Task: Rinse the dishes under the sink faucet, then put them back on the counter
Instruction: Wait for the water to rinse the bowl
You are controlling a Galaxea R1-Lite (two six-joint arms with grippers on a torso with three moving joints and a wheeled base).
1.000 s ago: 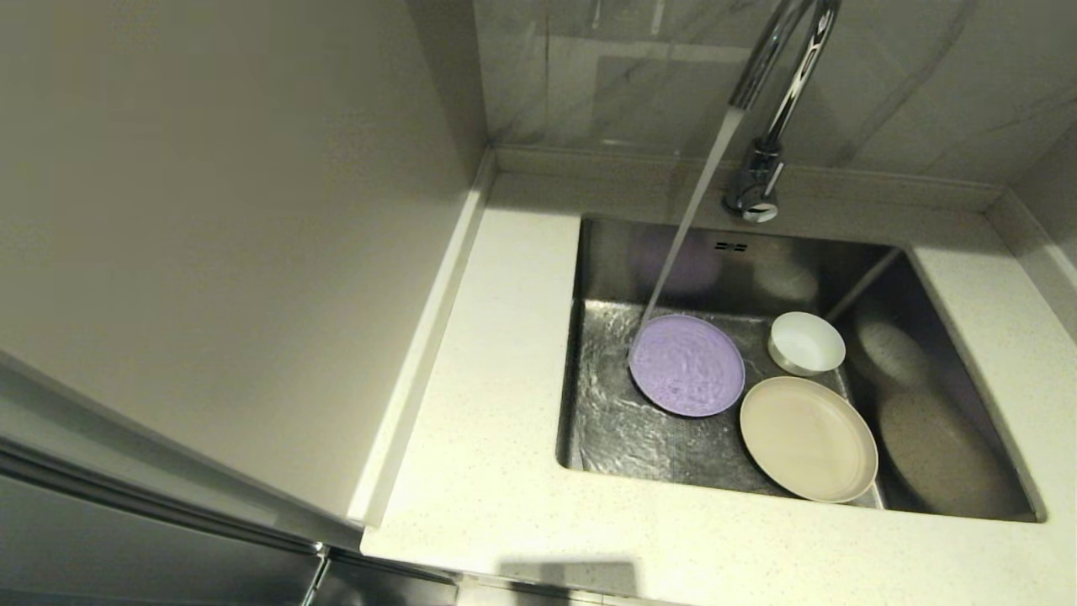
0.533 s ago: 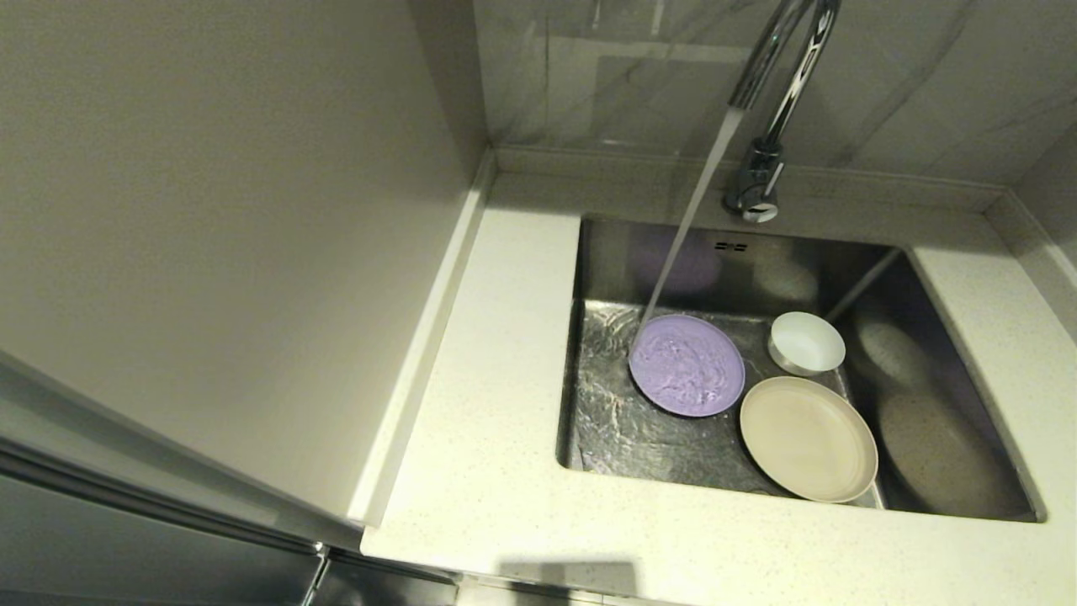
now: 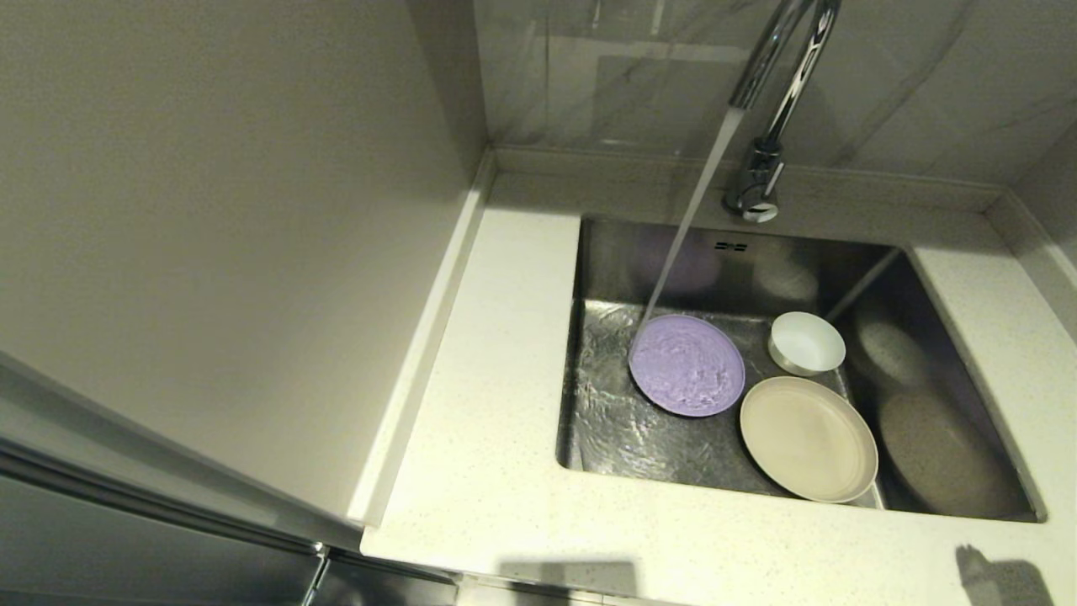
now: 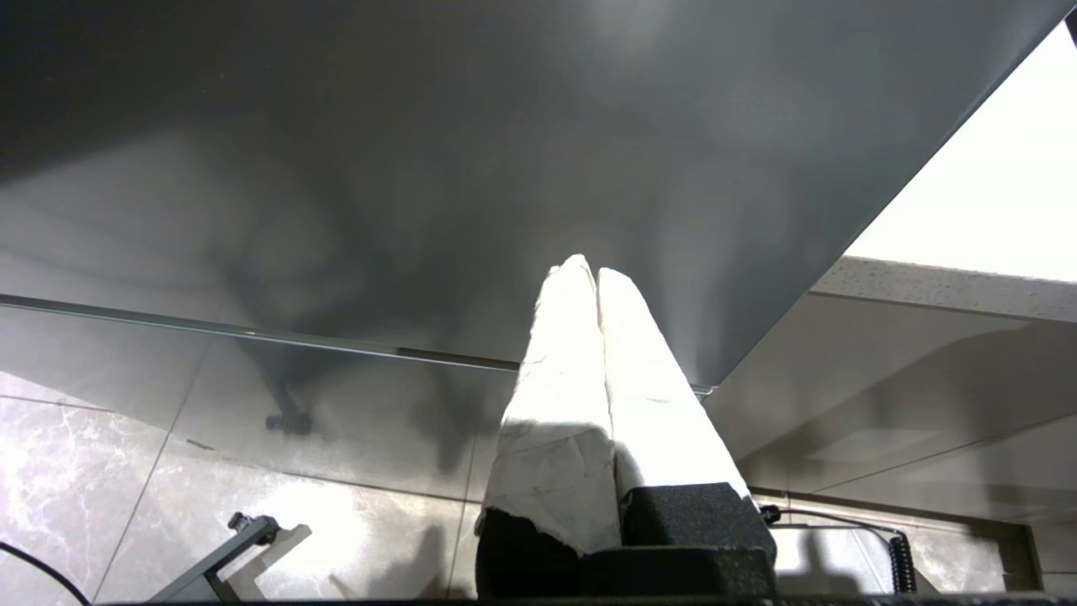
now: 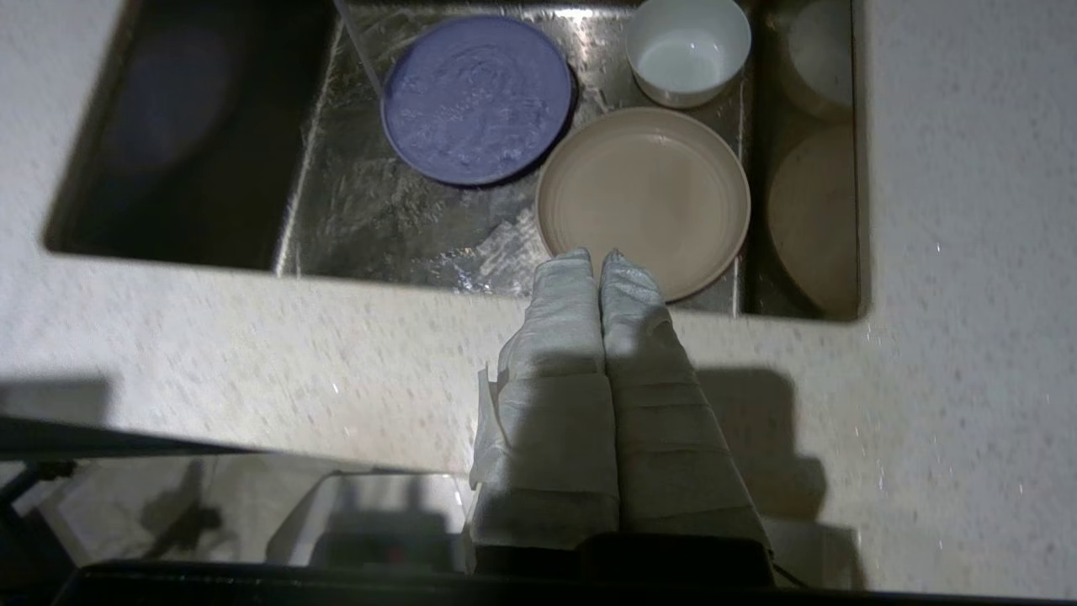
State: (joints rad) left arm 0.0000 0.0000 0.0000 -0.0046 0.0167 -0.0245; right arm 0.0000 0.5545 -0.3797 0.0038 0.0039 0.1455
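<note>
Two plates in the sink: one lilac plate, one cream plate. One white bowl. Three dishes in total. One faucet, one stream of water. One countertop. Two overflow slots. Two tools: left tool, right tool.
</note>
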